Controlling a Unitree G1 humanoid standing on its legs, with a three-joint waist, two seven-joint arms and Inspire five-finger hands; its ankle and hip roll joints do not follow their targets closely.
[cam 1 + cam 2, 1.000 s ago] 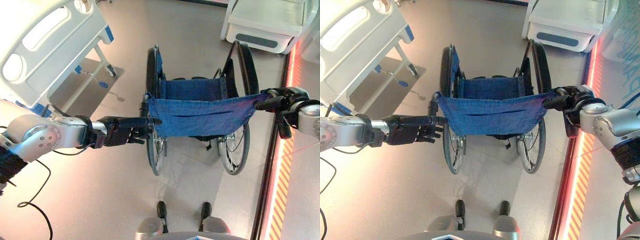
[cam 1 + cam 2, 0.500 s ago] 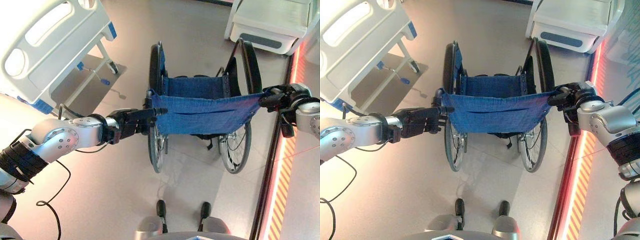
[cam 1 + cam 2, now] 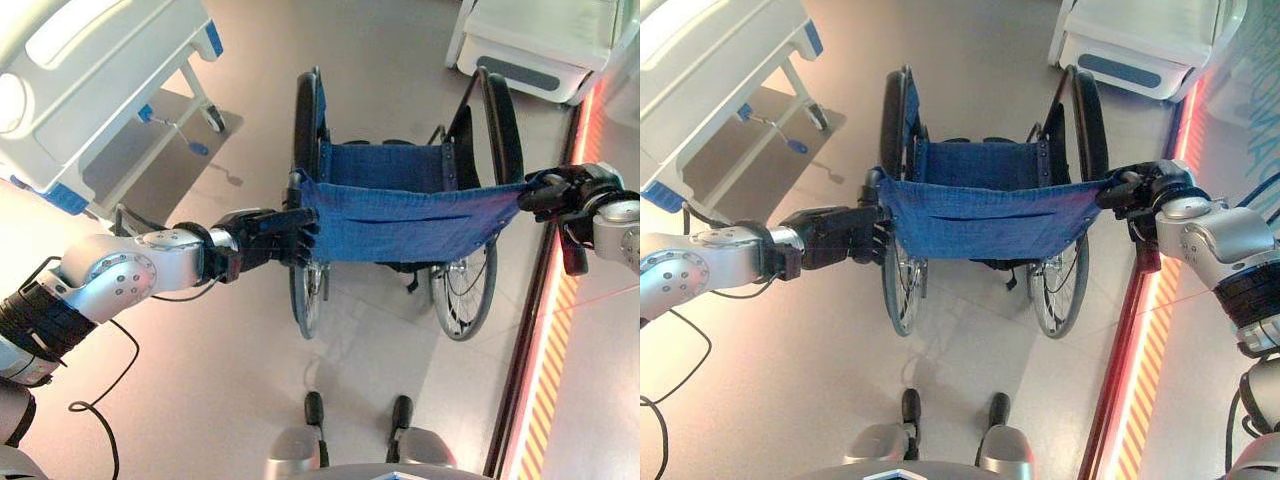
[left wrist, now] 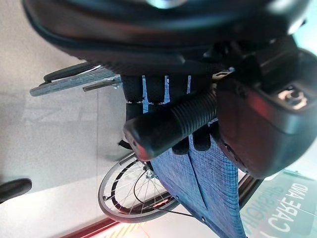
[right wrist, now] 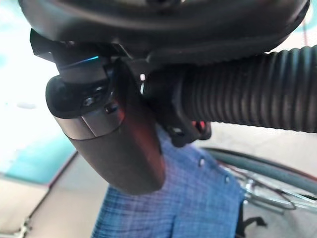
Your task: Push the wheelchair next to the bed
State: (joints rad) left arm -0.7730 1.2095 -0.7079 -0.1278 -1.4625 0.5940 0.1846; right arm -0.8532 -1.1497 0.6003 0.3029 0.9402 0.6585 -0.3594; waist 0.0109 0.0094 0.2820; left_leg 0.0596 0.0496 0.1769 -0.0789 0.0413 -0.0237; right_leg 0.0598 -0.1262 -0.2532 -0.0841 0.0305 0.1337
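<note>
The wheelchair [image 3: 400,215] has a blue cloth back and seat and black wheels, and it faces away from me in the middle of the floor. A white bed [image 3: 90,90] with blue corner pieces stands at the upper left, apart from the chair. My left hand [image 3: 265,235] is curled round the ribbed left push handle [image 4: 173,124], with the fingers wrapped behind it. My right hand [image 3: 1145,190] is shut on the right push handle [image 5: 247,99], with the thumb across its front.
The bed's wheeled leg with blue pedals [image 3: 195,150] reaches toward the chair's left wheel, with bare floor between them. A white unit [image 3: 540,40] stands at the upper right. An orange striped strip [image 3: 545,360] runs along the floor close to the right wheel.
My left hand has moved up along the left push handle and closed round it. The right hand has closed on the right push handle. The whole picture has shifted a little.
</note>
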